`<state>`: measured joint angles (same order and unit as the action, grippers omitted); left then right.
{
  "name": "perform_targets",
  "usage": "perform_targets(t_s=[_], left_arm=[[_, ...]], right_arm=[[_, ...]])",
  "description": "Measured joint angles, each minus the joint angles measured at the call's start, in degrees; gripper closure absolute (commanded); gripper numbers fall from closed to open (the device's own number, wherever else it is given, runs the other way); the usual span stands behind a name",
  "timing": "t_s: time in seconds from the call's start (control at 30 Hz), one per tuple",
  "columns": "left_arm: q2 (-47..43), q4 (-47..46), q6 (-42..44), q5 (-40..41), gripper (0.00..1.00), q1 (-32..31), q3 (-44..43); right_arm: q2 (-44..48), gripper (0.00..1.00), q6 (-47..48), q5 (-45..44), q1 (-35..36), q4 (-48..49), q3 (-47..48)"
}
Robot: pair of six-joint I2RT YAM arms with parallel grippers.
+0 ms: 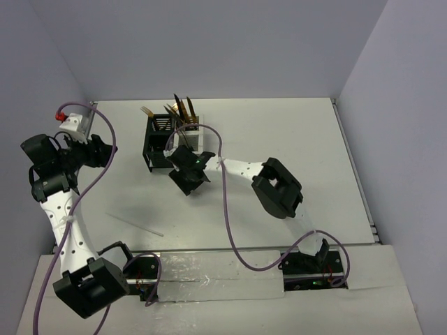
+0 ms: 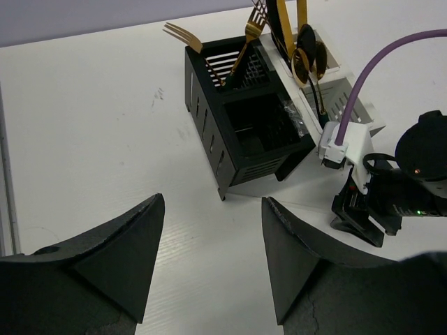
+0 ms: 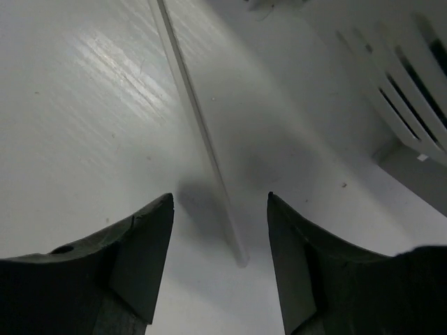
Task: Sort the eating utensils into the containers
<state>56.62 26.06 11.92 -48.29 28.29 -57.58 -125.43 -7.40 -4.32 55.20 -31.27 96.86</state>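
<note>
The containers stand at the back of the table, the black caddy point(image 1: 158, 143) point(image 2: 244, 132) joined to the white one point(image 1: 198, 131) point(image 2: 349, 98). Eating utensils stand upright in them: gold forks point(image 2: 248, 35) in the black caddy, gold and black spoons point(image 2: 305, 56) in the white one. My right gripper point(image 1: 187, 178) point(image 3: 220, 202) hovers low over the table just in front of the caddies, open. The end of a thin clear stick point(image 3: 202, 132) lies between its fingers, untouched. My left gripper point(image 1: 103, 150) point(image 2: 213, 206) is open and empty, left of the caddies.
A thin clear stick point(image 1: 136, 225) lies on the table in front of the left arm. The right arm's purple cable point(image 1: 225, 202) loops across the middle of the table. Grey walls close the table at the back and both sides.
</note>
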Motion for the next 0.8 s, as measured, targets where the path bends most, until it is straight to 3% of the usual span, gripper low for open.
perform_targets(t_s=[0.07,0.17,0.7,0.8], left_arm=[[0.0,0.35,0.17,-0.07,0.33,0.04,0.0],[-0.13,0.63,0.26,-0.22,0.33,0.28,0.0],[-0.26,-0.2,-2.6,-0.63,0.33,1.55,0.0],[-0.24,-0.46,-3.19,-1.2,0.33,1.57,0.0]], right_arm=[[-0.2,0.41,-0.02,0.98,0.11,-0.11,0.22],[-0.46,0.6,0.11,2.08,0.11,0.68,0.09],[5.16,0.58,-1.97,-0.66,2.43,8.94,-11.89],[6.62,0.63,-2.6,-1.42,2.43,10.29,-14.25]])
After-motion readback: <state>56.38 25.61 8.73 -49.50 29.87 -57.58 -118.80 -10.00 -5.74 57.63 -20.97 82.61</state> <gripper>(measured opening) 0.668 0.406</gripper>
